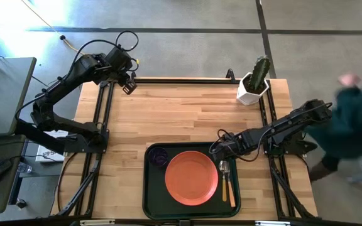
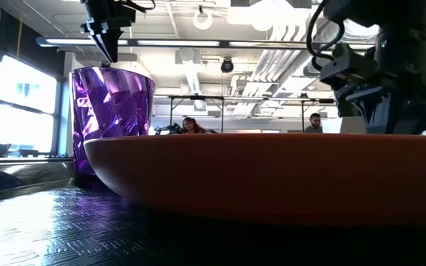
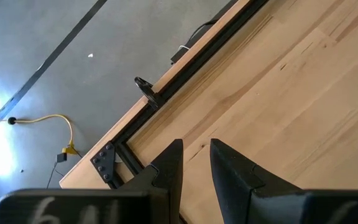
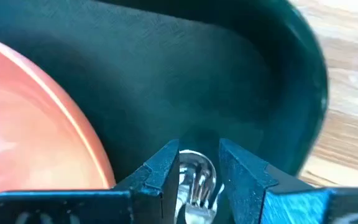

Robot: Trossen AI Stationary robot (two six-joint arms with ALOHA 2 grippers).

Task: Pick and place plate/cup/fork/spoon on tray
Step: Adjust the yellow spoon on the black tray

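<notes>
Right pincer [image 4: 199, 171] low over tray's [image 1: 151, 201] right end, arm stretched in from table's [image 1: 181, 116] right edge, fingers straddling spoon [image 4: 194, 180] bowl; whether clamped, cannot tell. Fork [image 1: 230, 188] beside it, plate [image 1: 191, 177] mid-tray, cup [image 1: 159, 157] far-left corner. Left pincer [image 3: 196, 165] raised over table's far-left corner, arm folded, slightly parted, empty.
</notes>
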